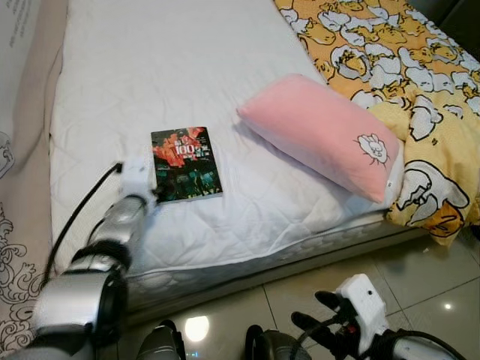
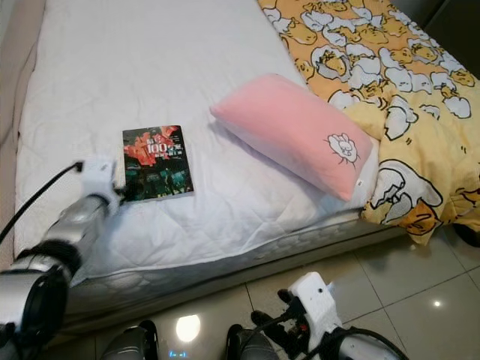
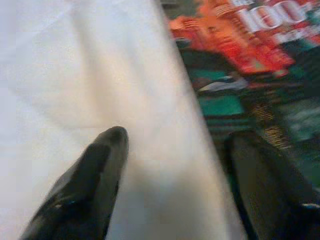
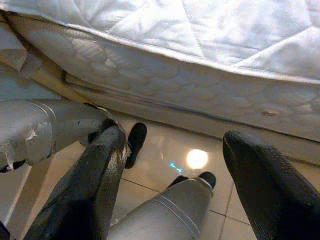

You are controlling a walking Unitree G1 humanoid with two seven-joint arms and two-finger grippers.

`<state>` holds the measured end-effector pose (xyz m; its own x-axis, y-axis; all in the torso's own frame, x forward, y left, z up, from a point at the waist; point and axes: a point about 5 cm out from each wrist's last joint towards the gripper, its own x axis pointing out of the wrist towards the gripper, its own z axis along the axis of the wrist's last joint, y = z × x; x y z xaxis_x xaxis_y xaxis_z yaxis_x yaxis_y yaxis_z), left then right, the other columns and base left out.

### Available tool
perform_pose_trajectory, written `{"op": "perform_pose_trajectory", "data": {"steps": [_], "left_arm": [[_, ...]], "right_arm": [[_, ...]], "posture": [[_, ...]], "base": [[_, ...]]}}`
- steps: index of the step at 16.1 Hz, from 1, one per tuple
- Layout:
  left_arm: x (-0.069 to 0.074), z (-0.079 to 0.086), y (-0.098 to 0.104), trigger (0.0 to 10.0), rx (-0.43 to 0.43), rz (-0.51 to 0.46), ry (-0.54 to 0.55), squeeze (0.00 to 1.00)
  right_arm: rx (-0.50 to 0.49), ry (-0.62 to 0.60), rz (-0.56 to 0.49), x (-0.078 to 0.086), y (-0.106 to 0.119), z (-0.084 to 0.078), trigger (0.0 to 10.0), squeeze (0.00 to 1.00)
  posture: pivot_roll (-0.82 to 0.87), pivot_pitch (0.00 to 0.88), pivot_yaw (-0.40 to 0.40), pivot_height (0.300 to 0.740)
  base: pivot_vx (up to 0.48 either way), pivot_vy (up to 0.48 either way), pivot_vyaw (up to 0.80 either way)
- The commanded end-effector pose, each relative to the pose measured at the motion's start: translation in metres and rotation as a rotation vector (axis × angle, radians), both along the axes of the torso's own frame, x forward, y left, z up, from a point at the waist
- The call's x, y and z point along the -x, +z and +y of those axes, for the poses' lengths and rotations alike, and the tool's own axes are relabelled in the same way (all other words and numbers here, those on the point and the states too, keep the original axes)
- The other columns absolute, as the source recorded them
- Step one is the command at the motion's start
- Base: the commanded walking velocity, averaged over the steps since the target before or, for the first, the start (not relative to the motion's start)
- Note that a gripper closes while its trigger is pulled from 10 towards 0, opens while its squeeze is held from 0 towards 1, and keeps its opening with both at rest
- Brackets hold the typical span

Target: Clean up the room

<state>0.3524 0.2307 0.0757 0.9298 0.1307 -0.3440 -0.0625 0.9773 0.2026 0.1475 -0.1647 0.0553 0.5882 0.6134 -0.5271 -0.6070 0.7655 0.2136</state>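
Left claw [image 3: 170,185] wide open, straddling book [image 1: 185,163] edge on bed [image 1: 187,67], prob. to grab it. Right claw [image 4: 175,185] open, empty, idle over floor [image 4: 165,155].

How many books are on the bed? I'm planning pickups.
1: the book lies on the white mattress, beside the pink pillow, at the left end effector. Others may hide under the blanket.

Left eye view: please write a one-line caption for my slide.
Left gripper, open, reaches the edge of a red-and-green paperback book lying on the white quilted mattress, beside a pink pillow.
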Motion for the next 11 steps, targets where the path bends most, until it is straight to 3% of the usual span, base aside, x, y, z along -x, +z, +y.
{"op": "perform_pose_trajectory", "data": {"steps": [1,3,5,6,8,10,11], "left_arm": [[-0.002,0.003,0.006,10.0,-0.045,-0.042,-0.007,1.00],[-0.006,0.002,0.022,10.0,-0.081,-0.164,-0.064,1.00],[-0.003,-0.014,0.028,10.0,-0.034,-0.289,-0.153,1.00],[0.007,-0.030,0.022,10.0,0.017,-0.328,-0.144,1.00],[0.024,-0.056,0.020,10.0,0.089,-0.420,-0.121,1.00],[0.036,-0.081,0.008,10.0,0.164,-0.419,-0.100,1.00],[0.038,-0.084,0.007,10.0,0.164,-0.417,-0.100,1.00]], "right_arm": [[0.007,-0.028,-0.035,-0.006,0.001,0.000,10.0,0.00],[0.012,-0.135,-0.165,-0.031,0.007,0.000,10.0,0.00],[0.050,-0.322,-0.332,-0.067,0.017,-0.012,10.0,0.00],[0.038,-0.421,-0.397,-0.082,0.023,-0.019,10.0,1.00],[0.025,-0.472,-0.460,-0.098,0.028,-0.019,10.0,1.00],[0.041,-0.462,-0.507,-0.116,0.029,-0.009,10.0,1.00],[0.042,-0.463,-0.513,-0.119,0.028,-0.008,10.0,1.00]], "posture": [[-0.16,0.142,-0.114,0.740],[-0.13,0.082,-0.080,0.740],[-0.09,0.035,-0.050,0.740],[-0.05,0.000,-0.037,0.740],[-0.03,0.000,-0.032,0.740],[0.01,0.000,-0.042,0.740],[0.01,0.000,-0.043,0.740]], "base": [[0.000,0.000,0.00],[0.000,0.000,0.00],[0.000,0.000,0.00],[0.000,0.000,0.00],[0.000,0.000,0.00],[0.000,-0.476,0.00],[0.000,-0.465,0.00]]}}
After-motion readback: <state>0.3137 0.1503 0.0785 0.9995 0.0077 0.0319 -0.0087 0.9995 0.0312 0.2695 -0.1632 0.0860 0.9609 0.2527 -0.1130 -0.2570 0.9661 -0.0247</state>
